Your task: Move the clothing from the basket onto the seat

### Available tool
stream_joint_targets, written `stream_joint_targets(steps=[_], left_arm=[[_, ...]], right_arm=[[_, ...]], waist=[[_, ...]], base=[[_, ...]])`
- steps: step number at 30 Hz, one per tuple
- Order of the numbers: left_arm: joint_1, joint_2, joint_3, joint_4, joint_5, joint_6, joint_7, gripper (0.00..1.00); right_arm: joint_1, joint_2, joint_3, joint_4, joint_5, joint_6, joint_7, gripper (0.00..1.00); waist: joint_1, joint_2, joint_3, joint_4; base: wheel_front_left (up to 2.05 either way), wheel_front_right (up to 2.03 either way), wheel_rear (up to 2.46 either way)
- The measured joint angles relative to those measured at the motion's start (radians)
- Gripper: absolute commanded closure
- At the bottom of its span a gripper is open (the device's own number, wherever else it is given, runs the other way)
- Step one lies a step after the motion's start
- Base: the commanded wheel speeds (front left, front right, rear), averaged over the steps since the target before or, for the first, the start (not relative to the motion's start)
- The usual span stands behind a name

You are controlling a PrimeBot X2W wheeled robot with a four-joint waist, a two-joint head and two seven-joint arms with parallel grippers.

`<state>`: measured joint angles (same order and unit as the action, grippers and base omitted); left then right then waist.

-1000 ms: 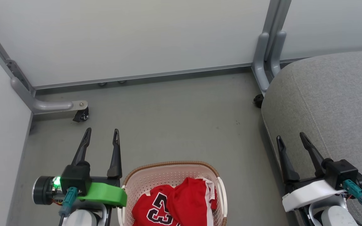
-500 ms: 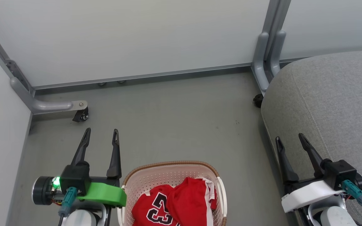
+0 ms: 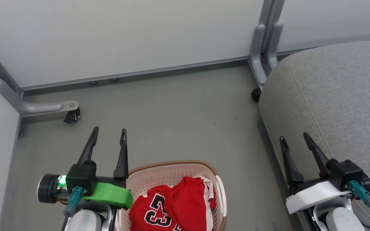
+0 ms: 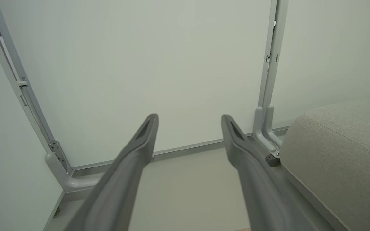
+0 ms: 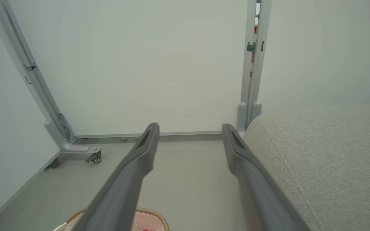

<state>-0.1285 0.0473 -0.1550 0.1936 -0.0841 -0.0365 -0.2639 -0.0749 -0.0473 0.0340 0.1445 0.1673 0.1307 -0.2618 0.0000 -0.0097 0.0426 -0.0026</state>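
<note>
The cream basket with its brown rim sits on the floor at the bottom centre of the head view. In it lie the red clothing pieces: the jersey with number 23 and a plain red garment with white trim. My left gripper is open just left of the basket, fingers pointing away over the floor. My right gripper is open at the edge of the grey seat. The basket's rim peeks into the right wrist view's bottom, and the seat fills the right of the left wrist view.
White partition panels on grey metal frames stand behind and to the left. A frame foot with a caster rests on the floor at the left, another post stands by the seat's corner. Grey floor lies between basket and panels.
The whole head view has shifted, so the camera moved. Both grippers stay open and the left has shifted right toward the basket, while the right has moved only slightly.
</note>
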Motion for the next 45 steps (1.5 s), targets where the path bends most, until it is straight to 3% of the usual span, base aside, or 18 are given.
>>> stream_joint_targets(steps=[18, 32, 45], left_arm=[[-0.123, 0.009, -0.061, 0.110, 0.043, -0.051, 0.000, 0.00], [-0.250, 0.061, -0.132, 0.309, 0.075, -0.079, 0.000, 0.00], [-0.360, 0.109, -0.164, 0.527, 0.074, -0.088, 0.000, 0.00]], right_arm=[[-0.084, -0.001, 0.011, -0.048, 0.009, 0.000, 0.000, 0.00], [-0.148, -0.002, 0.011, -0.105, 0.038, 0.000, 0.000, 0.00], [-0.217, -0.002, 0.029, -0.158, 0.057, 0.000, 0.000, 0.00]], waist=[[0.0000, 0.0000, 0.141, -0.134], [0.0001, 0.0000, 0.310, -0.248], [0.0001, 0.0000, 0.476, -0.305]], base=[[0.00, 0.00, 0.00], [0.00, 0.00, 0.00], [0.00, 0.00, 0.00]])
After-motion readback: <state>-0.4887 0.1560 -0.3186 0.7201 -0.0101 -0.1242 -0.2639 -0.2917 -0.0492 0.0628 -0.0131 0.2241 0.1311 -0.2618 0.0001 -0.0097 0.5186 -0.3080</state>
